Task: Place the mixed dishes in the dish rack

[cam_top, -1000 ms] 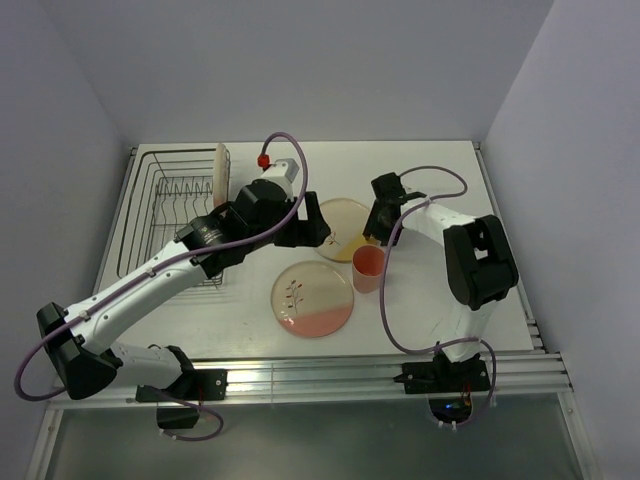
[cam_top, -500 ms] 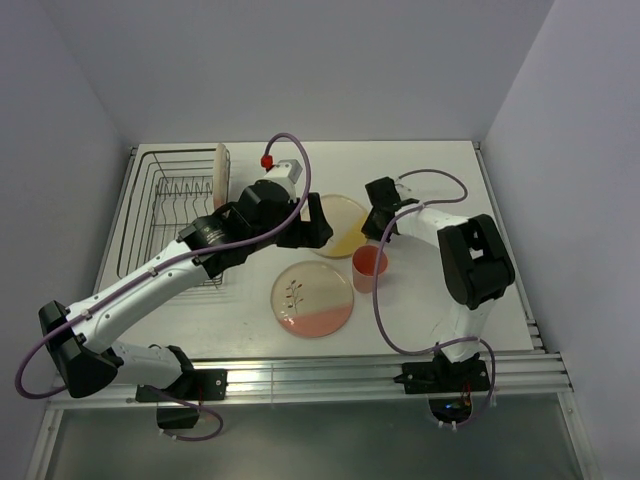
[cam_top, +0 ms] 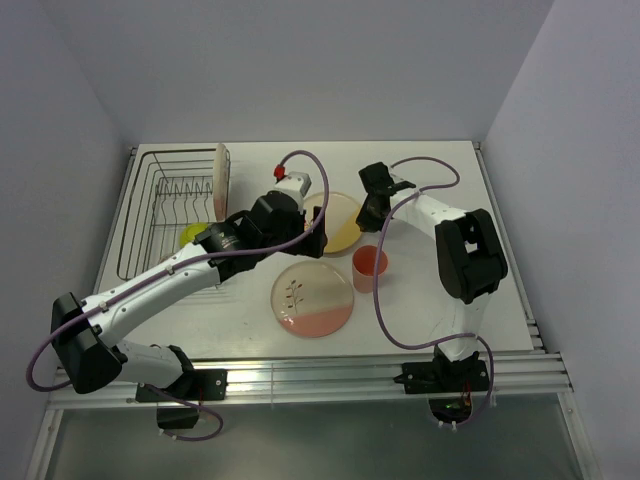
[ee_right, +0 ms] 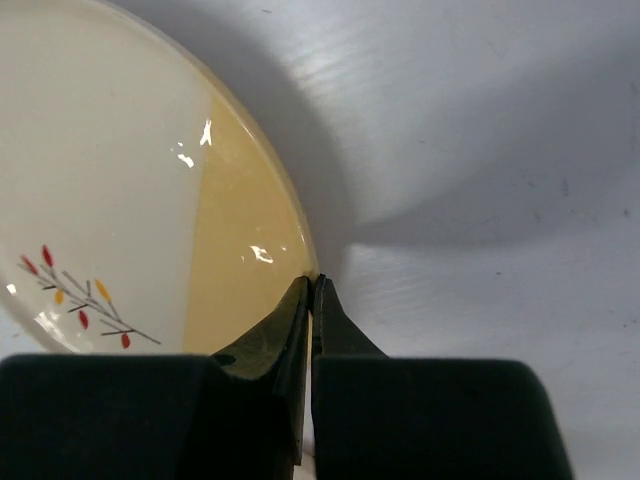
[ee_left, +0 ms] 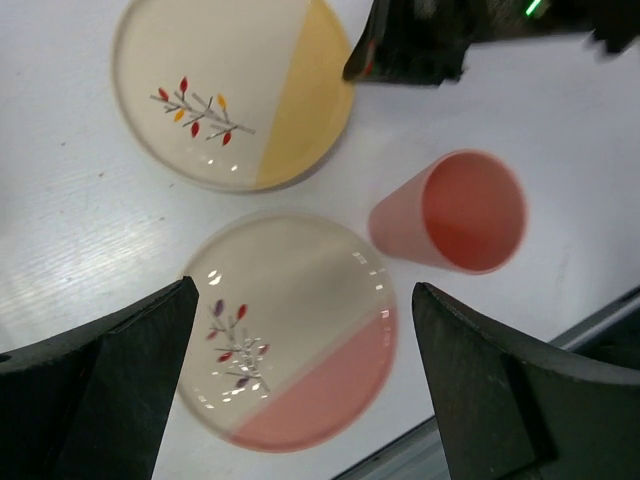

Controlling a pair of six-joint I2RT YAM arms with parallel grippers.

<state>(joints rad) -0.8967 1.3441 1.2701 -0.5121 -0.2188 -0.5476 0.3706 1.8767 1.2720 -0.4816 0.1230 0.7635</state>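
Observation:
The black wire dish rack (cam_top: 160, 222) stands at the far left with one plate (cam_top: 221, 175) upright in its prongs and the lime-green bowl (cam_top: 197, 236) inside. A cream and yellow sprig plate (cam_top: 338, 222) (ee_left: 230, 90) (ee_right: 120, 200) lies mid-table. My right gripper (cam_top: 366, 214) (ee_right: 313, 285) is shut on its right rim. A cream and pink sprig plate (cam_top: 312, 298) (ee_left: 290, 330) lies nearer, with the salmon-pink cup (cam_top: 369, 267) (ee_left: 455, 215) upright to its right. My left gripper (cam_top: 316, 228) (ee_left: 303, 290) is open and empty above the pink plate. The tiny grey dish is out of view.
The right gripper's black body (ee_left: 400, 50) sits at the yellow plate's edge, close behind the cup. A metal rail (cam_top: 330, 378) runs along the table's near edge. Walls close in at the left, back and right.
My right gripper moved farther back along the yellow plate's rim and the plate shifted slightly back with it. My left arm shifted slightly rightward, uncovering the green bowl in the rack.

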